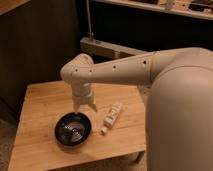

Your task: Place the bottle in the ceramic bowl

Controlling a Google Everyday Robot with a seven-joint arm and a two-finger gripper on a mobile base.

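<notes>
The ceramic bowl [73, 128] is glossy black with a shiny greyish centre and sits on the wooden table [40, 105] near its front edge. The bottle [112, 117] is slim and whitish with a small white cap; it lies on its side on the table just right of the bowl, cap toward the front. My gripper [85, 107] points down from the white arm, hanging well above the bowl and left of the bottle. It holds nothing.
My large white arm [175, 90] fills the right side and hides the table's right part. A dark wall and a grey metal frame [107, 47] stand behind the table. The floor shows at the front left.
</notes>
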